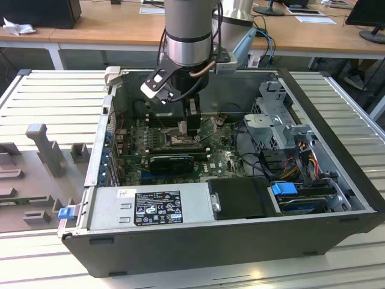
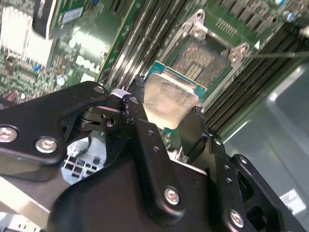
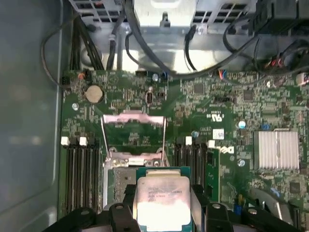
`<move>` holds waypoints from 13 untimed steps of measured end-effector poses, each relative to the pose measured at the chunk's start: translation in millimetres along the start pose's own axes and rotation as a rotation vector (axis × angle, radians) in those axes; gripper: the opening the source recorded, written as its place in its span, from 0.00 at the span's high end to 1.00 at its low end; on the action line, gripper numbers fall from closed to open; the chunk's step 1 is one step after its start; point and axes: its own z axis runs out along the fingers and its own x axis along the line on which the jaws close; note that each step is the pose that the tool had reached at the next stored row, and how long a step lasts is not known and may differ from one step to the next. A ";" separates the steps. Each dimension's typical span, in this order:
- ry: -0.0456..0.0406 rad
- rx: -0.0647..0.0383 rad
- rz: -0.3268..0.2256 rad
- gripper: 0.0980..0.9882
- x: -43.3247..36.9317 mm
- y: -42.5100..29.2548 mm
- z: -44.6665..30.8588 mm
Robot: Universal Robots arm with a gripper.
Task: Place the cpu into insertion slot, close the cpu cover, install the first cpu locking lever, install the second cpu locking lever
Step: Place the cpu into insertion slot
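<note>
Gripper [image 2: 168, 104] clamped tight on the cpu [image 2: 170, 96], fingers [image 2: 140, 104] on opposite edges, silver top up. Chip's hanging partly over the CPU socket [image 2: 200, 58], not seated. Cpu cover [image 3: 133, 117] flipped open off the socket, on its side twd the coin cell [image 3: 94, 93]. Memory slots [image 3: 79, 174] flank the socket both sides.

Bright room light, glare on cpu [image 3: 161, 203] (washed pale), shadowed case [image 1: 228, 247]

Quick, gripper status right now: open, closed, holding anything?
Gripper: closed, fingers clamped on opposite edges of the cpu.
</note>
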 end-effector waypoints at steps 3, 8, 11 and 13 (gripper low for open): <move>0.0000 0.000 -0.003 0.52 3.9 -5.0 6.5; 0.0003 0.000 -0.003 0.52 18.1 -12.2 21.0; -0.0001 0.000 0.001 0.52 20.0 -13.7 27.9; -0.0001 0.001 0.001 0.52 21.9 -14.1 32.6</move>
